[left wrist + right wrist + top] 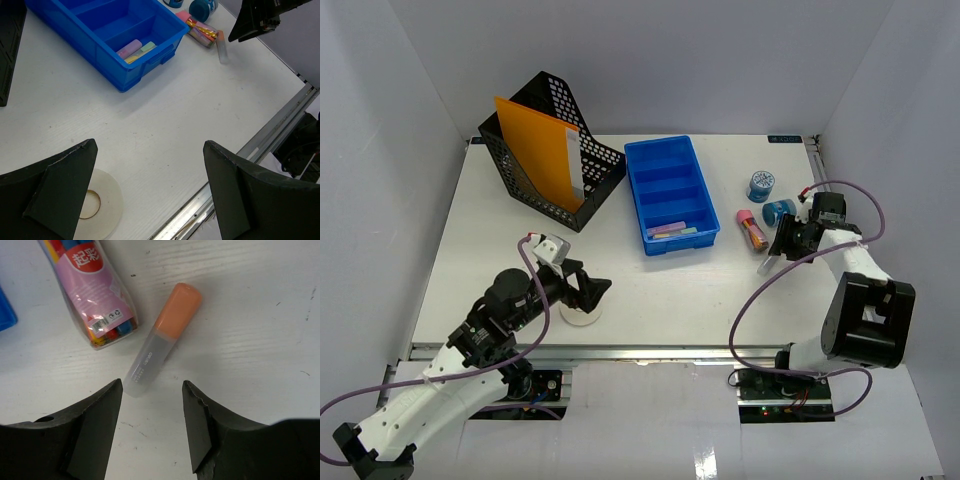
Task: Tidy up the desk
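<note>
Right tool [152, 384] spread, empty, over the end of an orange-capped marker [160, 340], right of blue tray [634, 195]. Left tool [149, 145] spread wide, empty, above tape roll [107, 197] front-left of tray, near front rail of bench [670, 290].

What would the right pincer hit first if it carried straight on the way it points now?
Likely the orange-capped clear tube lying on the desk; its near end sits in line with the open right pincer, though the height is unclear.
</note>
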